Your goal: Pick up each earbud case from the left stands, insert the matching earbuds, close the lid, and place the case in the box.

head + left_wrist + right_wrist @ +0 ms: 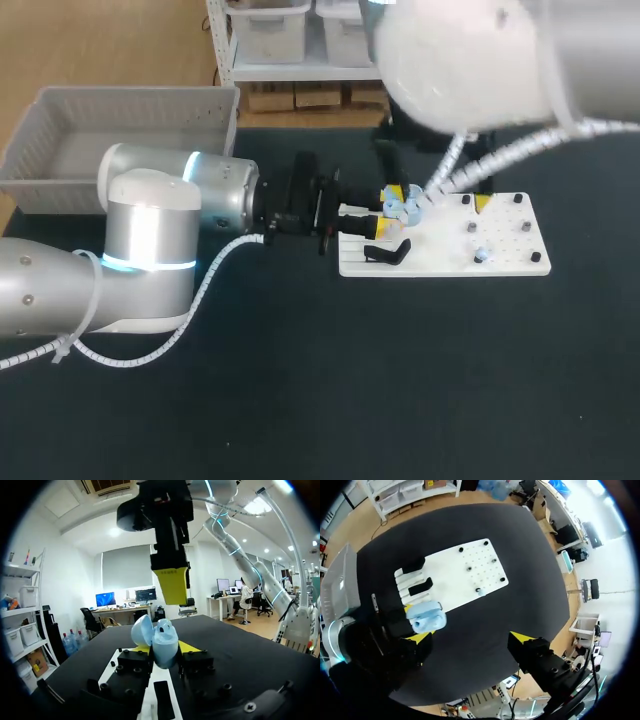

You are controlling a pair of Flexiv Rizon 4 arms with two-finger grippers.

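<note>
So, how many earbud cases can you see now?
1. The light blue earbud case, lid open, is held in the left claw at the edge of the white board. More may be hidden.

The earbud case is coloured pale blue throughout (lid and body alike). The board is plain white, dotted with black pegs, and a black stand is carried on it. The worktop under the board is plain black. Bright yellow tips are shown on the left gripper and the right gripper. The box, well apart from the board, is pale grey with slotted walls.
</note>
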